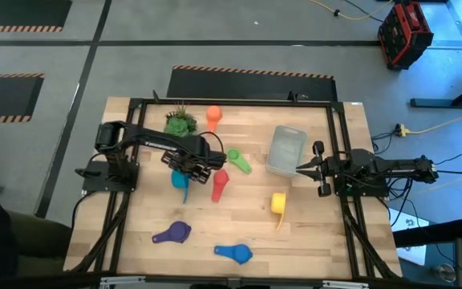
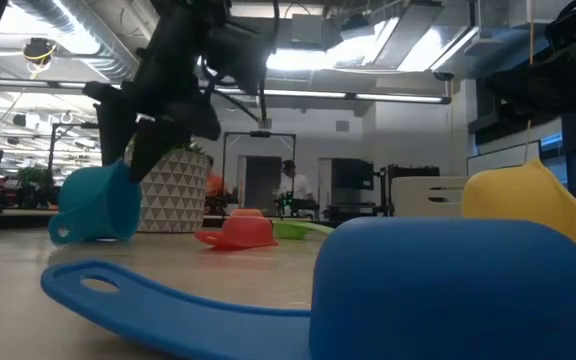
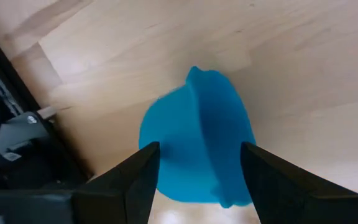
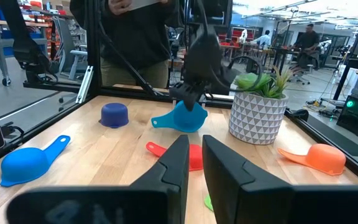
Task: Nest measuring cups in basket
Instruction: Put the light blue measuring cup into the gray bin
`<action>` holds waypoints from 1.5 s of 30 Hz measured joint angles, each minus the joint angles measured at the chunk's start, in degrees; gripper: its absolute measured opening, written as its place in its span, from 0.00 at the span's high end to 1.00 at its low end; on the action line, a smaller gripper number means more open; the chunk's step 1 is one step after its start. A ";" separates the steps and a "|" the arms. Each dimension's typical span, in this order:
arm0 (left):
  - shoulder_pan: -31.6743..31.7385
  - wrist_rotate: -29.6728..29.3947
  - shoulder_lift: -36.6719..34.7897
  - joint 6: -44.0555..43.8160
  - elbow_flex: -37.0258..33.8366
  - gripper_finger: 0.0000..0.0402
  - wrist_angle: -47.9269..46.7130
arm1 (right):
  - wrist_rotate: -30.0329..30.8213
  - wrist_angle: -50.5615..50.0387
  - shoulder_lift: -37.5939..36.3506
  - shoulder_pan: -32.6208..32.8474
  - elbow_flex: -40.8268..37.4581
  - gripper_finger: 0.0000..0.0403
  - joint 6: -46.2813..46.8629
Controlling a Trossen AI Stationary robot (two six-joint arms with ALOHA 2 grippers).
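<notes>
1. A pale butcher-block wooden table (image 1: 239, 225) with a black frame stands on a grey workshop floor; a person in dark clothes (image 4: 135, 31) stands beyond its left edge.
2. The left gripper (image 1: 192, 163) hangs over the table's middle, fingers spread wide astride the teal plastic scoop-shaped cup (image 3: 194, 143); whether they touch it I cannot tell.
3. The right gripper (image 1: 303, 167) waits at the right edge, its fingers nearly together and holding nothing.
4. The pale translucent rectangular plastic basket (image 1: 285, 149) sits just beside it, toward the far right.
5. The red cup (image 1: 219, 185) and green cup (image 1: 239, 161) lie near the teal one.
6. The orange cup (image 1: 213, 117) is by the far edge, beside a potted green plant in a white patterned pot (image 4: 260, 109).
7. The yellow cup (image 1: 278, 204), blue cup (image 1: 234, 254) and purple cup (image 1: 173, 234) lie toward the near edge.
</notes>
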 joint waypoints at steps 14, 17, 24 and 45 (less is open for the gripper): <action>-0.02 -1.21 1.16 1.60 -0.04 0.53 -5.38 | 0.00 0.01 0.00 0.01 0.00 0.87 0.00; 0.00 -0.77 1.16 1.59 -0.04 0.57 -5.42 | 0.00 0.01 0.00 0.01 0.00 0.87 0.00; 0.00 2.19 1.16 1.64 -0.50 0.65 -5.22 | 0.00 0.00 0.00 -0.01 0.00 0.87 0.00; -0.11 -0.44 1.09 9.37 -2.97 0.98 -1.95 | -0.01 0.01 0.00 0.01 0.00 0.87 0.00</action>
